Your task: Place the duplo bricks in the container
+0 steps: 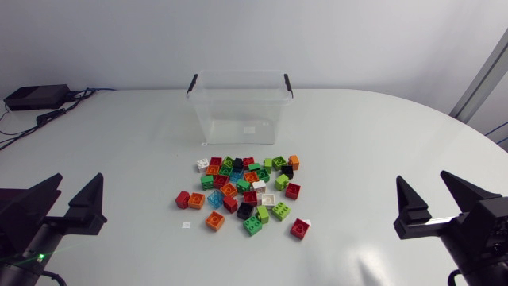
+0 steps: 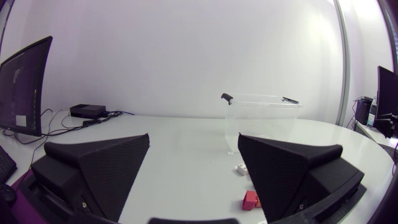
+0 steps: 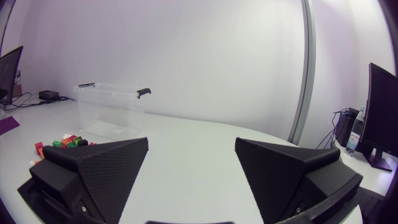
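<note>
duplo bricks point(image 1: 242, 191) lie between left tool point(image 1: 78, 179) and right tool point(image 1: 421, 177), both spread apart.

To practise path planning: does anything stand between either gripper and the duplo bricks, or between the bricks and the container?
Nothing visible does. Only table and one tiny flat white scrap lie between the left gripper, the right gripper and the duplo bricks. The container stands just behind the pile, no lid showing.
</note>
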Robot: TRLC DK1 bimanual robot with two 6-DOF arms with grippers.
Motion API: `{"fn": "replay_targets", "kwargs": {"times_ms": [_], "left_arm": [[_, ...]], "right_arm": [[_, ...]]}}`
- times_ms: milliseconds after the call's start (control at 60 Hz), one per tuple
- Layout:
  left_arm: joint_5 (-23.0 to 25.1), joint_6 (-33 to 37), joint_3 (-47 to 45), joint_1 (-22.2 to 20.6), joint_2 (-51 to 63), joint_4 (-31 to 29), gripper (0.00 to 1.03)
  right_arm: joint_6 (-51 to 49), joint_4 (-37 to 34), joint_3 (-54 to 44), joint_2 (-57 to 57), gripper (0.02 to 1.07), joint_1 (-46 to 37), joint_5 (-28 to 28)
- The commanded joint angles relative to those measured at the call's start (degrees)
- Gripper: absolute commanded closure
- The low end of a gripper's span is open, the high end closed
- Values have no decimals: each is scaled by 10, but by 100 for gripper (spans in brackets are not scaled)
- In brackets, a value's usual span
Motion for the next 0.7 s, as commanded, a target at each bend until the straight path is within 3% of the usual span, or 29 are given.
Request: {"fn": "replay_targets", "kwargs": {"times_ms": [0,500,683], "left_arm": [[-1,-14,-8,-4,-5,-2,4],[-2,-14,2,4,-6,8,4],[-2,-14,68,-4,1,-32,4]], "right_arm": [[10,-4,-10,-2,6,5,-2],[9,0,-10,-5,6,5,-2],[8,-1,8,-3,6,14,0]]}}
